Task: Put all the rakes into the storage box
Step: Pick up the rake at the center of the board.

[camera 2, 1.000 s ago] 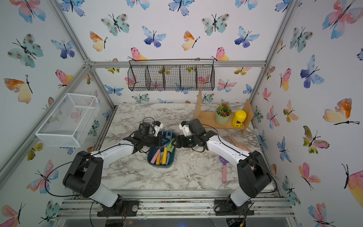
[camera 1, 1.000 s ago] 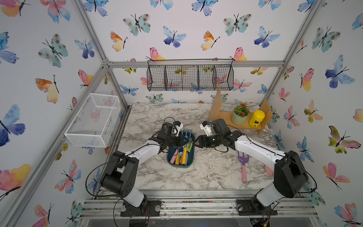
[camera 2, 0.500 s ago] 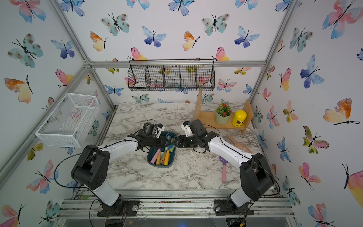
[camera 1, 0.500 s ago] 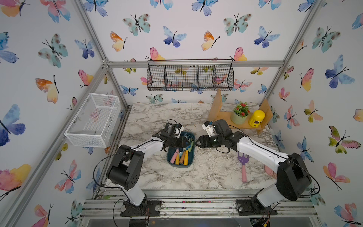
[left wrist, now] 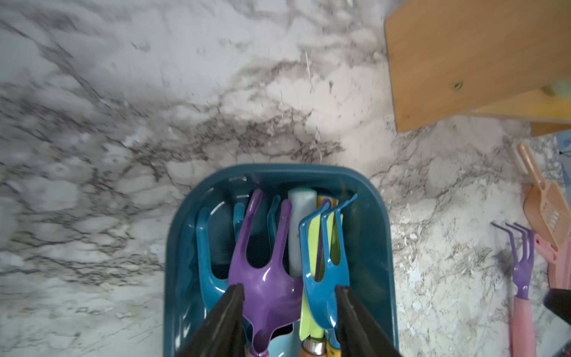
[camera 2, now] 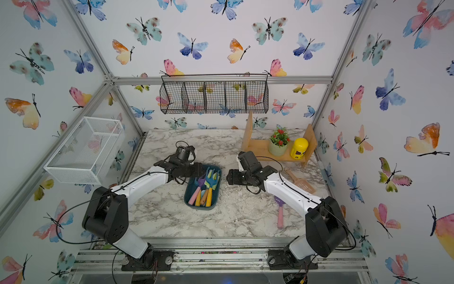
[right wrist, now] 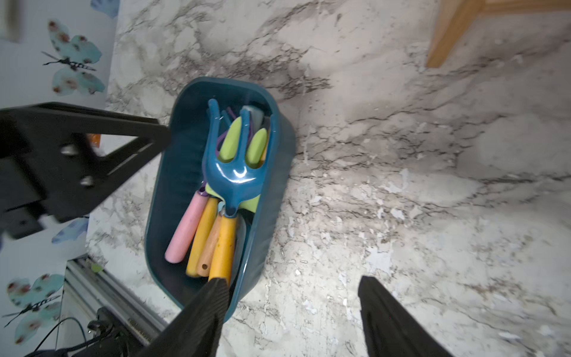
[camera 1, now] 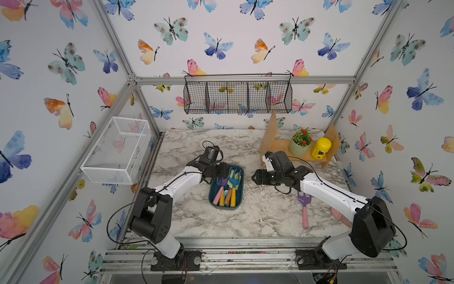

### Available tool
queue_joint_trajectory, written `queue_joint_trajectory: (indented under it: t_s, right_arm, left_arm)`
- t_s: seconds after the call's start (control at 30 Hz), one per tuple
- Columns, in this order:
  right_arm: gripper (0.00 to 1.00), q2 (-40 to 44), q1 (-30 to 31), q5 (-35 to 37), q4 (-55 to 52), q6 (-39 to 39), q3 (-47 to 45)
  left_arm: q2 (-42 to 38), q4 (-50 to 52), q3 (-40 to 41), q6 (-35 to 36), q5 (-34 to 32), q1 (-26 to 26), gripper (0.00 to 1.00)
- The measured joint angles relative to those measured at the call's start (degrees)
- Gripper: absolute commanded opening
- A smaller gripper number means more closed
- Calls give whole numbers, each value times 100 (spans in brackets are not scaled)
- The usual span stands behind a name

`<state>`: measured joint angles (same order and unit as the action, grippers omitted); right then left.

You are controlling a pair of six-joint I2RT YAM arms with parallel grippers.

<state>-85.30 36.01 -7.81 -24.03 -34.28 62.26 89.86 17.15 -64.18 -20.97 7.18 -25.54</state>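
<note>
The storage box is a teal tray in the middle of the table, holding several toy tools. A blue rake with a yellow handle lies on top, beside a purple rake head on a pink handle. My left gripper hangs open over the box's far end, its jaws on either side of both heads and gripping neither. My right gripper is open over bare table just right of the box. Another purple rake lies on the table under the right arm.
A peach scoop lies near the right wall. A wooden shelf at the back right holds a potted plant and a yellow jar. A white mesh basket hangs on the left wall, a black wire basket on the back wall.
My left gripper has gone from shut to open above the box's far end. The right jaws have widened a little and that arm has drawn back to the right, away from the box.
</note>
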Motion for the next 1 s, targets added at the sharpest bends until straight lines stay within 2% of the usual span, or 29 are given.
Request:
queue_joint_trajectory:
  t_s: [0.17,0.47,1.0]
  right_arm:
    - [73,153,-376,339,-170,-393,-382]
    - [76,505,-1333,540,-649,-1005,-1161]
    - [80,793,-1952,763,-1344,-1283,-1696]
  left_arm:
    - [-612,-422,42,42,-240,9,54]
    - [-656,-673,293,-26,-291,9,55]
    - [-555,-772,306,-131,-284,11,55]
